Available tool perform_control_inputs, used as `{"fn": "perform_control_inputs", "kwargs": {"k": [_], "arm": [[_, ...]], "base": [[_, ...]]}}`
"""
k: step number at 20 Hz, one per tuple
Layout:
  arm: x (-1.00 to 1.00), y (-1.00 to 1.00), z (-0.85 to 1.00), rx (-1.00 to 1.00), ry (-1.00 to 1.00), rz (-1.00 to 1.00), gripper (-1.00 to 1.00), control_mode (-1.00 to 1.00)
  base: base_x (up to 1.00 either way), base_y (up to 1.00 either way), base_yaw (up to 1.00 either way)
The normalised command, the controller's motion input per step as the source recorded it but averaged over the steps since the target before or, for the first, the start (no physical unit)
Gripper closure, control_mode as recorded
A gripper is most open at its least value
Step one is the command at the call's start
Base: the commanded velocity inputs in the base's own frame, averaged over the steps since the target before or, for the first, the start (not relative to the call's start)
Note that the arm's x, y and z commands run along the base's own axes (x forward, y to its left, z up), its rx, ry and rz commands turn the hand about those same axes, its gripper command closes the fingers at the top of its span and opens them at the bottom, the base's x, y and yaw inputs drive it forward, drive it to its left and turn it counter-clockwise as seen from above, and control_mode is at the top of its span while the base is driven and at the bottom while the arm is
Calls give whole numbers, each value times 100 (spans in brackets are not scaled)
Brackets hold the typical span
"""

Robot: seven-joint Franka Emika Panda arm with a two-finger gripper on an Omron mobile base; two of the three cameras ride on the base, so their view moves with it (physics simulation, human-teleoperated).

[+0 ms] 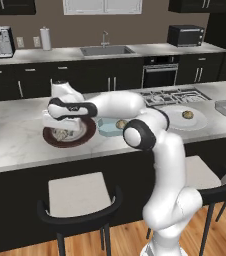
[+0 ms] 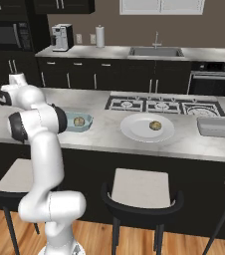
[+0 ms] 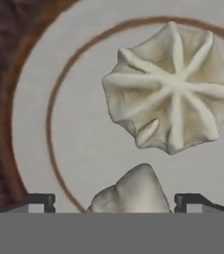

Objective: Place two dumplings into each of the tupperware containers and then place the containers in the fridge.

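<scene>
My gripper (image 3: 115, 202) stands open just above the dark-brown-rimmed plate (image 1: 85, 136), with its fingertips (image 3: 39, 201) on either side of one dumpling (image 3: 131, 191) and a gap on each side. A second, star-folded dumpling (image 3: 171, 89) lies just beyond on the same plate. From the left base view, the gripper (image 1: 61, 131) points down over that plate. The light blue tupperware container (image 1: 105, 127) beside it holds one dumpling (image 1: 121, 123). The clear greyish container (image 2: 217, 127) sits at the far right. The fridge is out of view.
A round white plate (image 2: 134, 130) with one dumpling (image 2: 155, 125) rests on the marble counter (image 1: 15, 140) near the cooktop (image 2: 154, 104). Dark stools (image 1: 80, 200) stand in front of the counter. A sink, a coffee machine and a paper roll line the back wall.
</scene>
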Motion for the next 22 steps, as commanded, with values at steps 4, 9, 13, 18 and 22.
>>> {"fn": "perform_control_inputs", "kwargs": {"k": [4,9,13,18,22], "arm": [[0,13,-28,-2,6,-15,100,-100],[0,6,-7,0,1,-14,100,-100],[-19,-36,36,3,-10,-6,100,-100],[-39,-78,62,9,-23,0,100,-100],[-57,-100,36,13,-30,0,100,-100]], "base": [[0,0,0],[0,0,0],[0,0,0],[0,0,0],[0,0,0]]}}
